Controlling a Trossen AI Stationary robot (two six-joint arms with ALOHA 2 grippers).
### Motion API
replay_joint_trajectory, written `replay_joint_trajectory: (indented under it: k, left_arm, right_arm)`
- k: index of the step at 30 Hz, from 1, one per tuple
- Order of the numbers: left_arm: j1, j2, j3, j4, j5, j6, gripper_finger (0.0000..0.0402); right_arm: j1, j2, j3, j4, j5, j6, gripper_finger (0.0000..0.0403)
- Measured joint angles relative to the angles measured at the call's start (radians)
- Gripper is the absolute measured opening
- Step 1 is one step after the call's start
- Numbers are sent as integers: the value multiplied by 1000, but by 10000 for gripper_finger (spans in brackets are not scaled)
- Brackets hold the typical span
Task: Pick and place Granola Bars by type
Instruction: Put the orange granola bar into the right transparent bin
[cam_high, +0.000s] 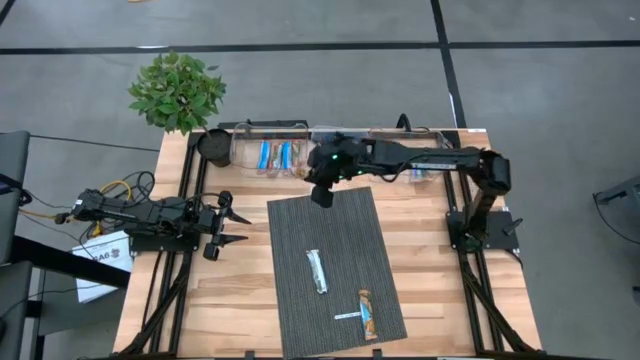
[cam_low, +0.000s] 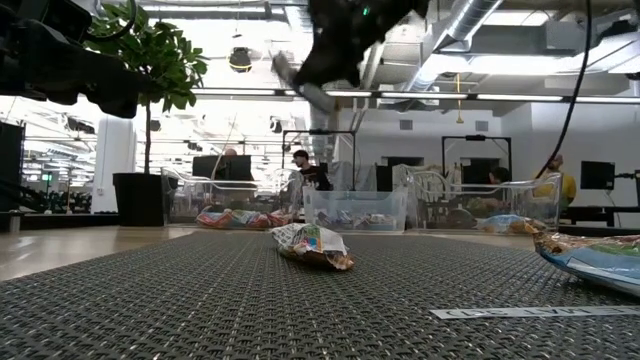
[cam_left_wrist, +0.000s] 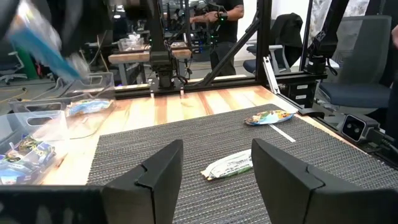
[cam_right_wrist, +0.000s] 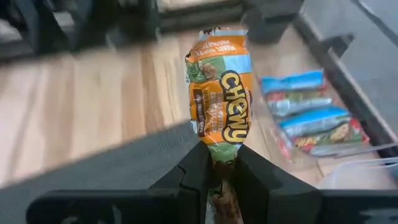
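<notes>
1. We are holding an orange Chewy bar (cam_right_wrist: 219, 99) clamped by one end in the right gripper (cam_right_wrist: 219, 163); the bar's long axis is pointing straight out beyond the fingertips.
2. In the high view the right gripper (cam_high: 322, 190) is hanging over the far edge of the dark mat (cam_high: 300, 300), just near of the clear bins (cam_high: 300, 132) along the table's far side. The drop turns on which bin lies beyond the bar's tip; the bin with blue bars (cam_high: 275, 156) is sitting just to the far left.
3. The left gripper (cam_high: 222, 226) is waiting at the table's left, its jaws standing apart, empty.
4. Two more bars are lying on the mat: a white bar (cam_high: 317, 271) mid-mat and a mixed-colour bar (cam_high: 369, 314) nearer right.
5. Only the right wrist view is showing the held bar's label; the high view hides it under the arm.
</notes>
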Motion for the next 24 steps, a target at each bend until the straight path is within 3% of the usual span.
replay_joint_trajectory:
  k: [13,24]
  left_arm:
    - [0,0,0,0,0,0,184]
    - [0,0,0,0,0,0,184]
  right_arm:
    - [-17,-197,0,51,0,139,53]
    - [-76,-216,0,-23,-1,145,53]
